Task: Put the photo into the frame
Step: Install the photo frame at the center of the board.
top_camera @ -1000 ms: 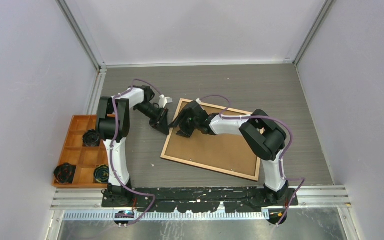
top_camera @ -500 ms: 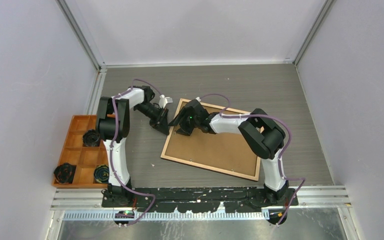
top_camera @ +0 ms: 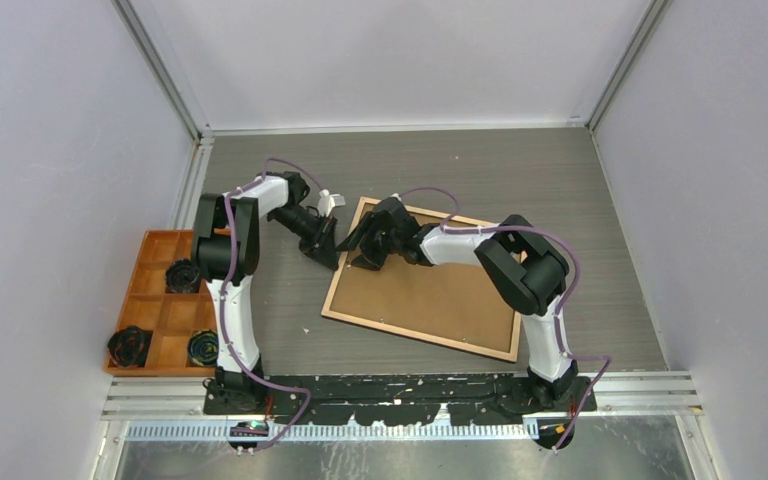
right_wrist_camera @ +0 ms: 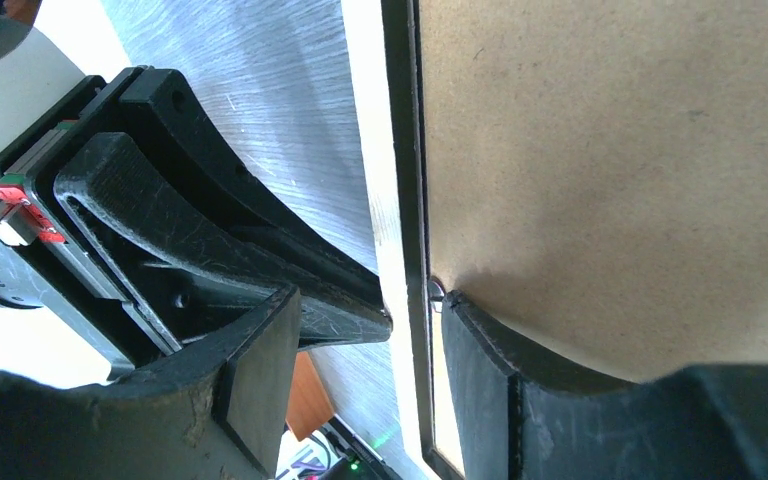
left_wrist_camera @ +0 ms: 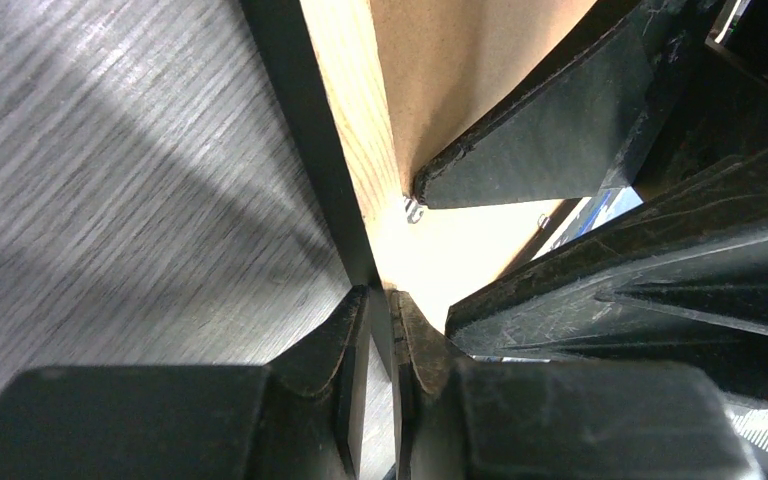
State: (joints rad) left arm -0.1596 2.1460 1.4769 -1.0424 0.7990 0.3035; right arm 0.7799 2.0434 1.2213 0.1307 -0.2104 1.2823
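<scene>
The frame [top_camera: 412, 338] lies back-up on the table, its light wood rail around the brown backing board [top_camera: 440, 295]. The photo is hidden. My left gripper [top_camera: 329, 250] is at the frame's left rail, about midway along it. In the left wrist view it [left_wrist_camera: 381, 300] is shut on the rail's black outer edge [left_wrist_camera: 305, 130]. My right gripper [top_camera: 359, 247] is open over the same spot. In the right wrist view it [right_wrist_camera: 370, 305] straddles the rail [right_wrist_camera: 400, 150], with one finger [right_wrist_camera: 500, 380] on the backing board [right_wrist_camera: 610, 150] beside a small metal tab [right_wrist_camera: 436, 290].
An orange compartment tray [top_camera: 160, 315] with black round parts stands left of the left arm. Grey walls close in the table on three sides. The two grippers are almost touching at the middle of the frame's left rail.
My right gripper has shifted slightly toward the frame's far left corner. The left gripper and the frame have barely moved.
</scene>
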